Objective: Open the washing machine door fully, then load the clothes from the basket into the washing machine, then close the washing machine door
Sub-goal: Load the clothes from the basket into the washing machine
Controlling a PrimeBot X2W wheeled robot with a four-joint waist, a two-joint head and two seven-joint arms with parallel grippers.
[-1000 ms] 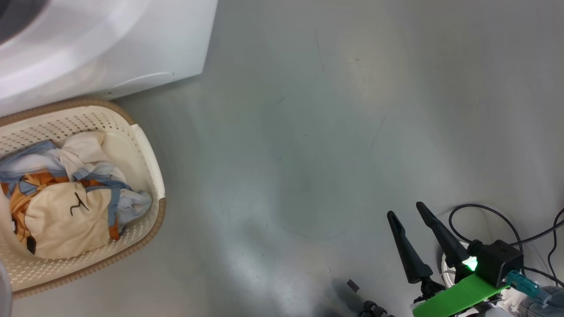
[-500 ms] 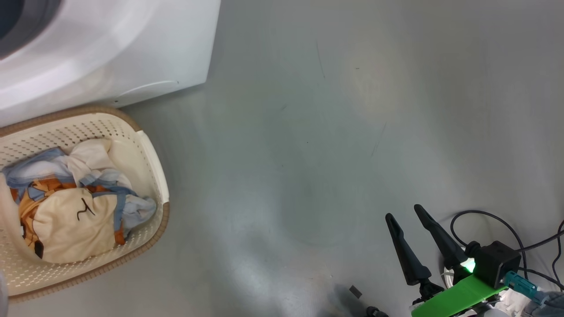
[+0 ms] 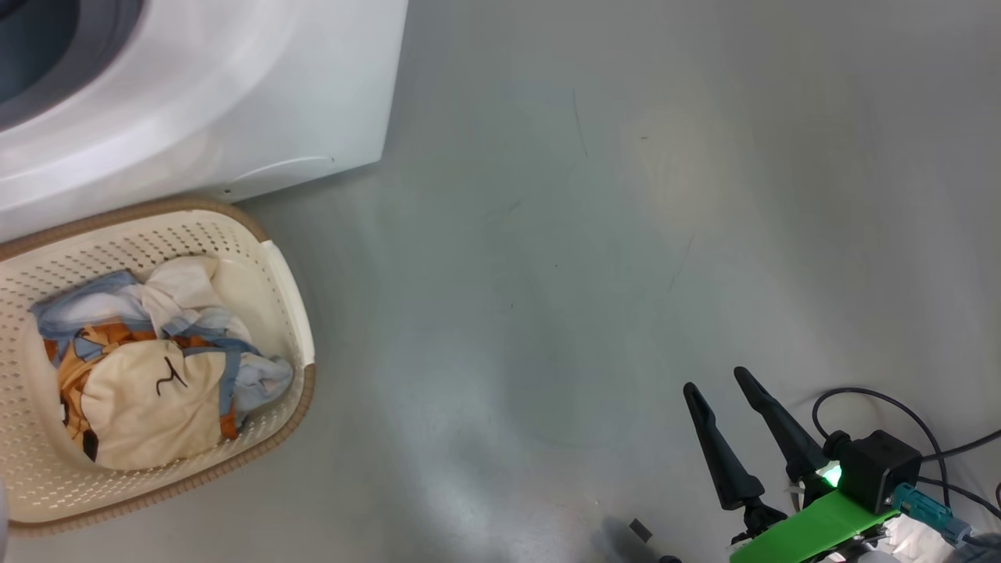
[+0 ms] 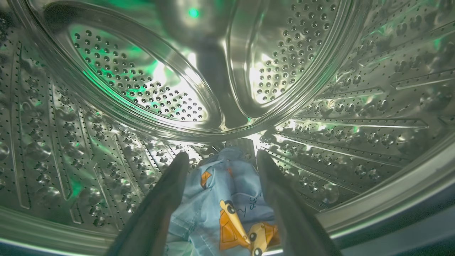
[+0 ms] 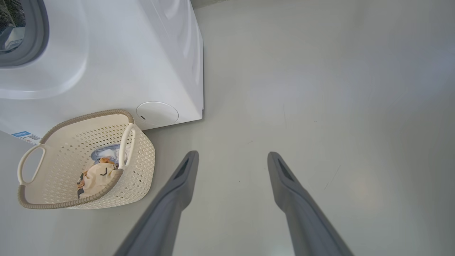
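1 blue label [image 5: 22,135] on washer [image 5: 142,53], txt illegible

Legible text: none showing | blue label sticker [image 5: 22,135] on washing machine [image 5: 106,53], lower front: carrying print too small for reading | light blue garment [image 4: 227,199] in drum [image 4: 142,89]: bearing short dark scribble, forming no clear word

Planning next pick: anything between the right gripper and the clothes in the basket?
Nothing visible on the floor between the right gripper and basket. Clothes lie low inside, behind its wall, so probably reach from above.
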